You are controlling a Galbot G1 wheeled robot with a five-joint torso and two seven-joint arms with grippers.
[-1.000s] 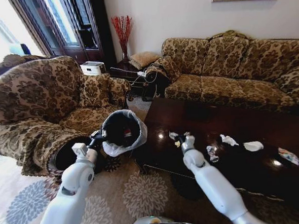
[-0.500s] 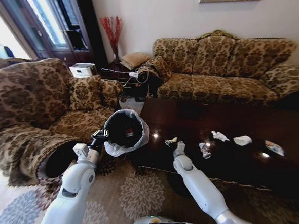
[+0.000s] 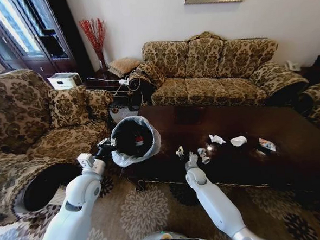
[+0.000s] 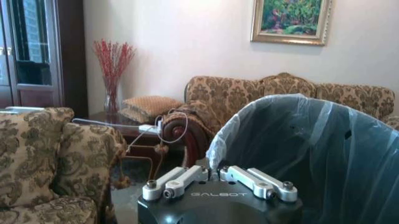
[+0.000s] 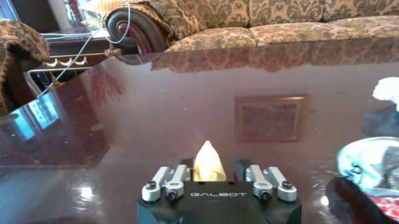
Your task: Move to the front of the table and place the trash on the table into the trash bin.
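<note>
- Trash lies scattered on the dark glossy surface [image 3: 291, 139]: a yellow scrap [image 5: 208, 161], white tissues [image 3: 238, 141], a crumpled silvery wrapper and a colourful wrapper [image 3: 267, 144] farther along.
- Right hand [image 3: 190, 160] is low at the near edge of the surface; in the right wrist view its fingers are closed on the yellow scrap, which stands up pointed between them.
- Left hand [image 4: 219, 182] is clamped on the rim of the bin [image 3: 134, 139], holding it up off the floor beside the corner of the surface, mouth tilted toward the robot. Its black inside shows through the white bag liner [image 4: 299, 140].
- Step in hand, as I judge it: the scrap is gripped and has yet to go in the bin, while the robot squares up to the surface.
- Next move calls for lifting the scrap clear of the surface, carrying it across to the bin's mouth, and letting go only once it is over the opening; the tilted rim leaves little margin.
- Against the head view a second ago, the whole scene has swung: the long sofa [image 3: 211, 68] now sits more central, the armchair [image 3: 18, 112] has slid further left, and more of the surface's far end shows. That reads as the robot turning, not the things moving.
- Both hands sit much as before relative to bin and scrap.
</note>
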